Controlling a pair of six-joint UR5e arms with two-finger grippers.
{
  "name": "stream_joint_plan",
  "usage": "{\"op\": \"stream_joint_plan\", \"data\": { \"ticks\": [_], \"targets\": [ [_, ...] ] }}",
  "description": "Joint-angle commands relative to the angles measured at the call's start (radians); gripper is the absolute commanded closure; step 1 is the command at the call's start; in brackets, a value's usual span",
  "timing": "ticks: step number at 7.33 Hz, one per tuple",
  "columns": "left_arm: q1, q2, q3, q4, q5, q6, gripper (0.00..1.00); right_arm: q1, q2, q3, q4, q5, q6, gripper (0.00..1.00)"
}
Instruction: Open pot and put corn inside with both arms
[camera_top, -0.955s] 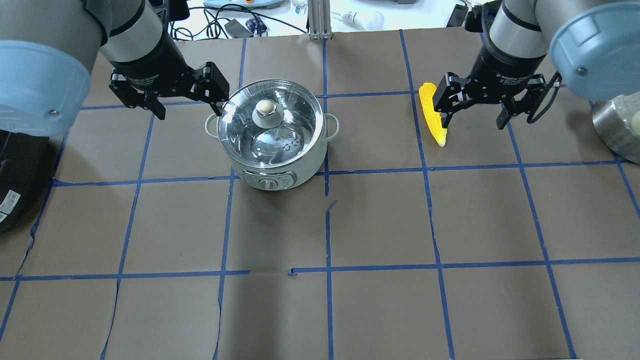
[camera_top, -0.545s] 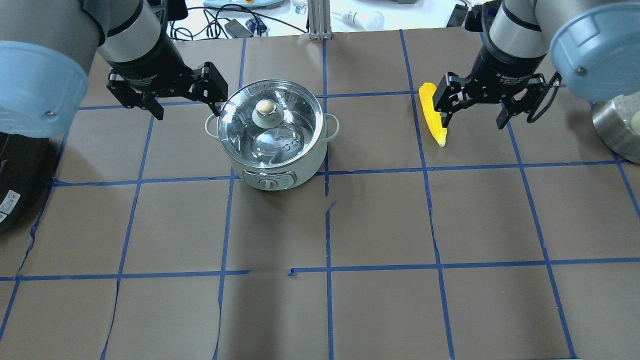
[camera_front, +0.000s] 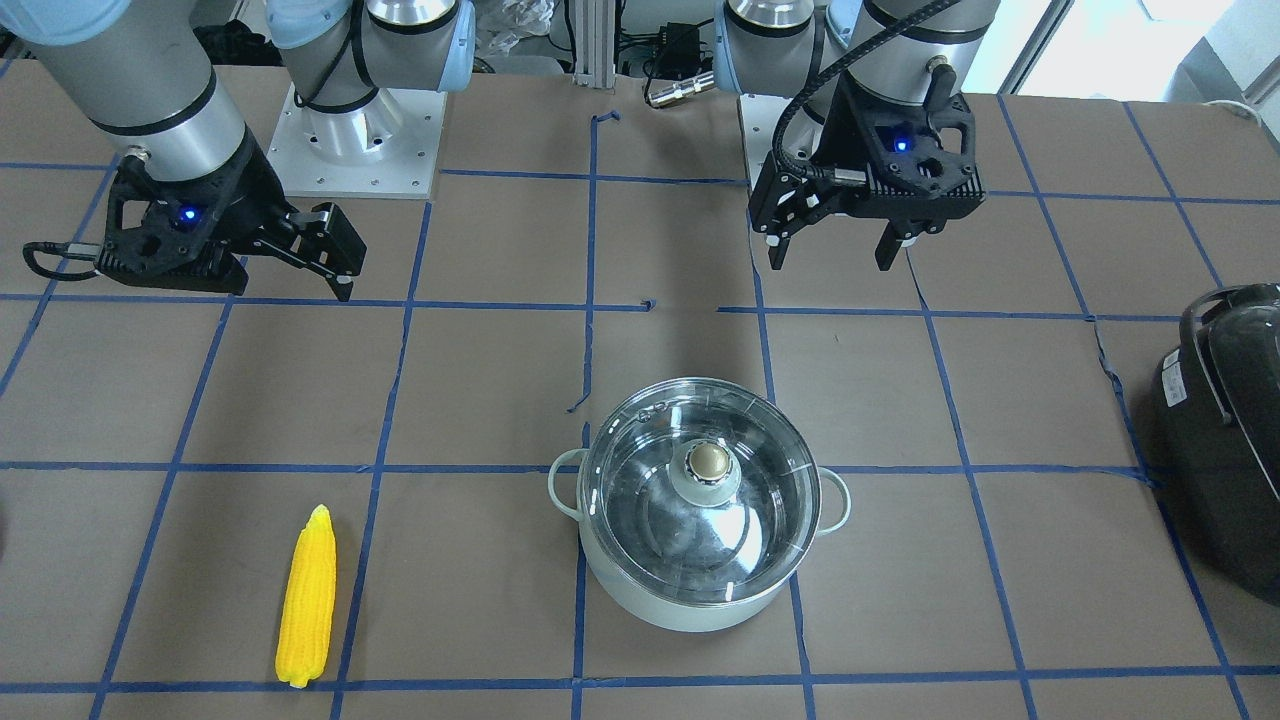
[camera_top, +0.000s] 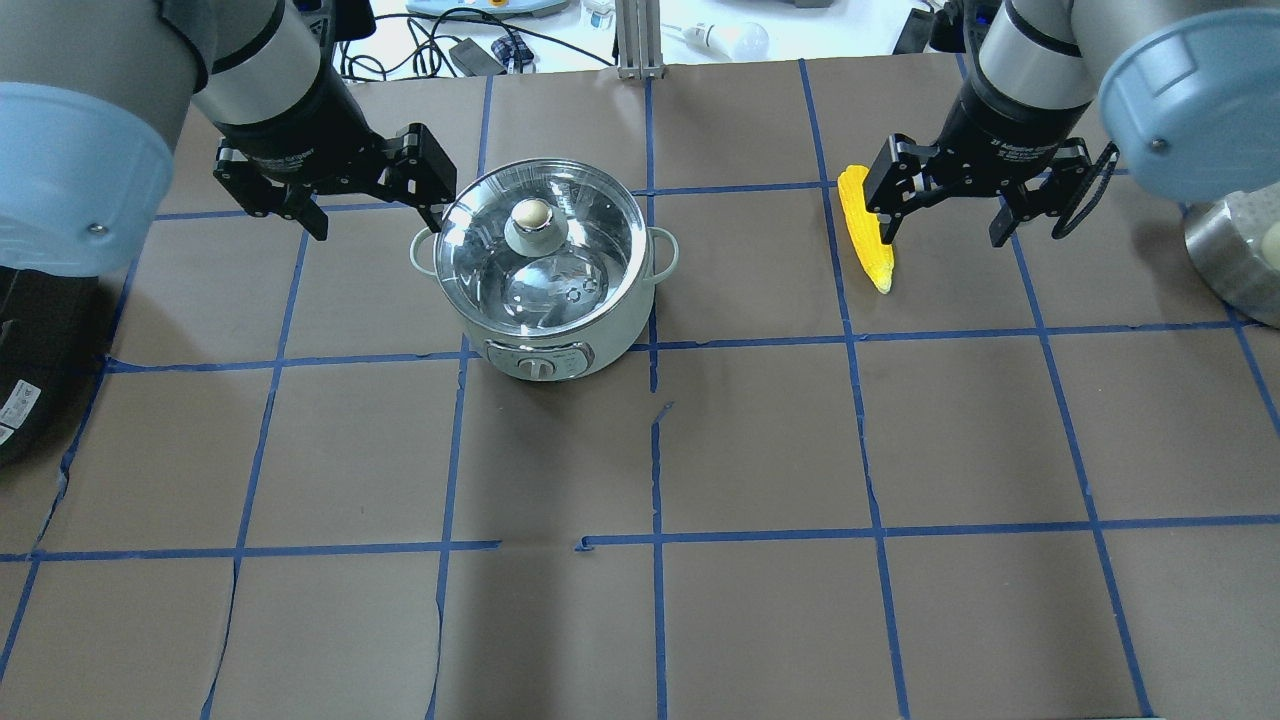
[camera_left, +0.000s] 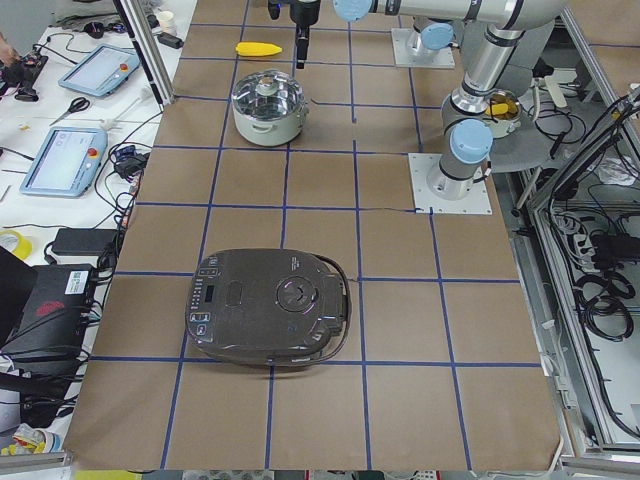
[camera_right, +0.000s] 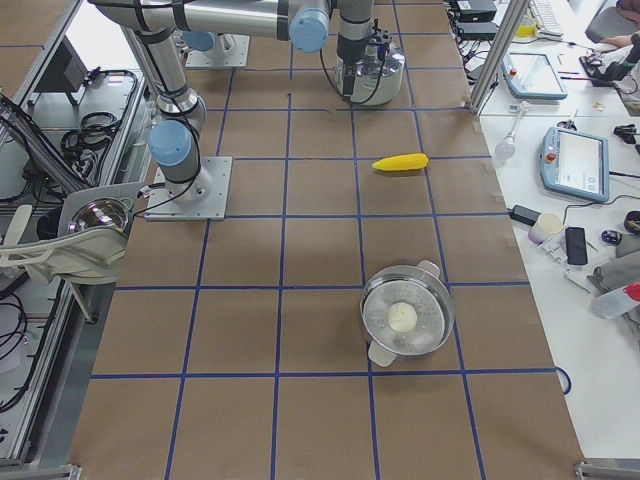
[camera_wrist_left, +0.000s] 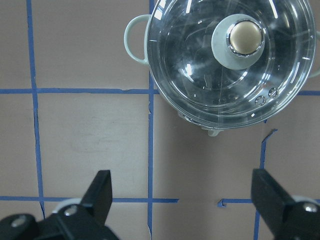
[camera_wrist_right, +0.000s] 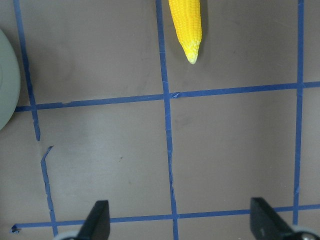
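The mint-white pot (camera_top: 545, 300) stands at the table's middle with its glass lid and brass knob (camera_top: 532, 215) on; it also shows in the front view (camera_front: 700, 590). The yellow corn (camera_top: 865, 235) lies flat on the table to the pot's right, but to its left in the front view (camera_front: 307, 600). My left gripper (camera_top: 378, 226) is open and empty, hovering high on the robot's side of the pot; the lid (camera_wrist_left: 235, 60) lies ahead of its fingers (camera_wrist_left: 100, 190). My right gripper (camera_top: 942, 238) is open and empty, above and short of the corn (camera_wrist_right: 186, 25).
A large black appliance (camera_front: 1220, 440) sits at the table's left end, also in the left view (camera_left: 270, 320). A steel pot with a pale round thing inside (camera_right: 405, 318) stands at the right end. Blue tape lines grid the brown table.
My right gripper has shifted slightly toward the table's far edge, still open. My left gripper has barely moved. The pot and corn have not moved.
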Motion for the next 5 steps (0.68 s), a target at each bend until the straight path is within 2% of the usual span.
{"op": "stream_joint_plan", "data": {
  "ticks": [1, 5],
  "targets": [
    [0.001, -0.001, 0.001, 0.002, 0.004, 0.001, 0.0, 0.002, 0.0, 0.002, 0.005, 0.005, 0.008, 0.0],
    [0.004, -0.003, 0.001, 0.0, 0.01, 0.004, 0.0, 0.005, -0.015, -0.003, 0.007, 0.006, 0.006, 0.0]
  ]
}}
